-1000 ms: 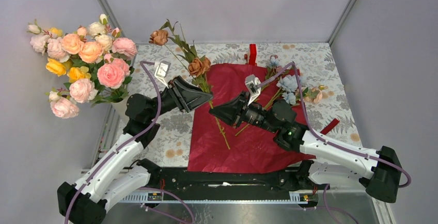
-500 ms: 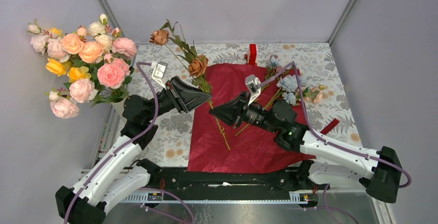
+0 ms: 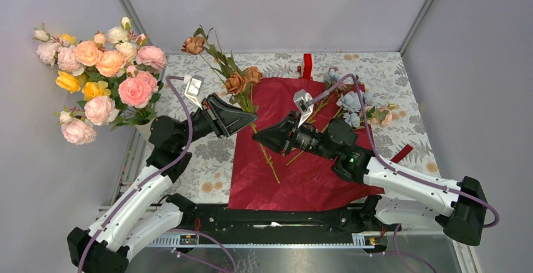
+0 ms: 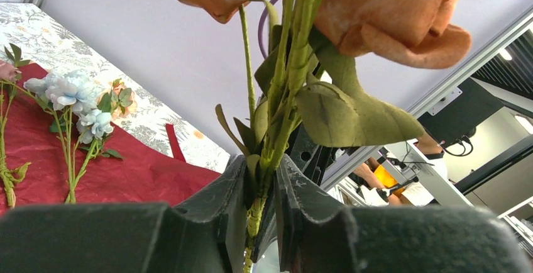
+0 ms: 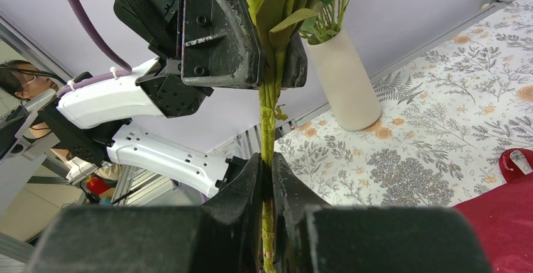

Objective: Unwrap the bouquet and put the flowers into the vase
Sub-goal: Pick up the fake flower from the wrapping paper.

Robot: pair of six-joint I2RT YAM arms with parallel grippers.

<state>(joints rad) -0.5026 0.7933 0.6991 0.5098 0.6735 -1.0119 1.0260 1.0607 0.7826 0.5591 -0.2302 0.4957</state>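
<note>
Flowers (image 3: 236, 83), stem in left jaws and right jaws.

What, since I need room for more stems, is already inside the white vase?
Green leafy stems rise from the mouth of the white vase. Their blooms are cut off by the picture's top edge, and the opaque wall hides how full it is.

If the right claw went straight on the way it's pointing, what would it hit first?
Most likely the left claw, clamped on the same thin green flower stem just ahead of the right claw. The plain white tapered vase stands farther back, to one side; depth is hard to judge.
</note>
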